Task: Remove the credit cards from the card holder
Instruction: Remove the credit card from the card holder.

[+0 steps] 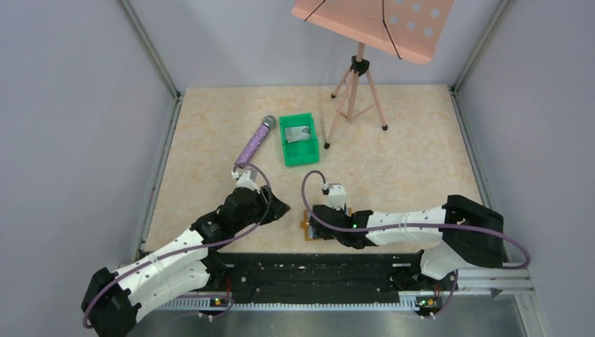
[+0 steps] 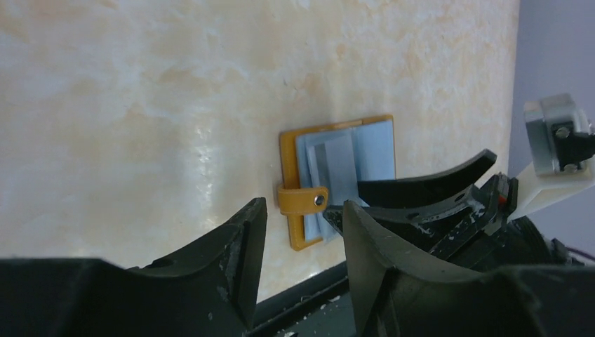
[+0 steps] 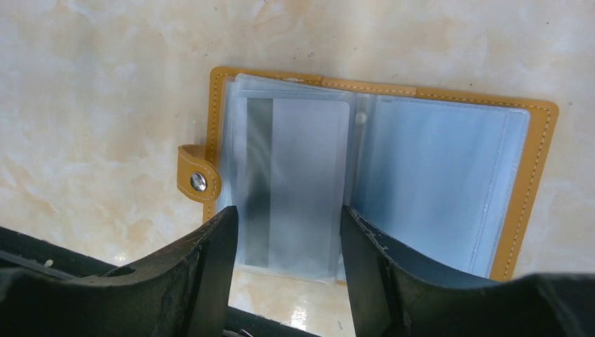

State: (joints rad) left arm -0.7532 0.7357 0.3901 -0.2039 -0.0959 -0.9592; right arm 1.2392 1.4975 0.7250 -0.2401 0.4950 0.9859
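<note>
The tan card holder (image 3: 449, 175) lies open on the table by the front edge, its clasp tab (image 3: 196, 179) to the left. A silvery credit card (image 3: 302, 175) with a dark stripe sits in its left clear pocket. My right gripper (image 3: 288, 210) is down over that pocket, one finger against each long edge of the card. My left gripper (image 2: 303, 205) hangs open and empty just left of the holder (image 2: 288, 161), near the tab (image 2: 302, 200). In the top view the right gripper (image 1: 319, 223) hides most of the holder (image 1: 307, 228); the left gripper (image 1: 284, 208) is beside it.
A green bin (image 1: 289, 151) at mid-table holds a silvery card (image 1: 300, 133). A purple microphone (image 1: 254, 142) lies to its left. A pink music stand on a tripod (image 1: 358, 91) stands at the back. The black rail (image 1: 316, 270) runs just in front of the holder.
</note>
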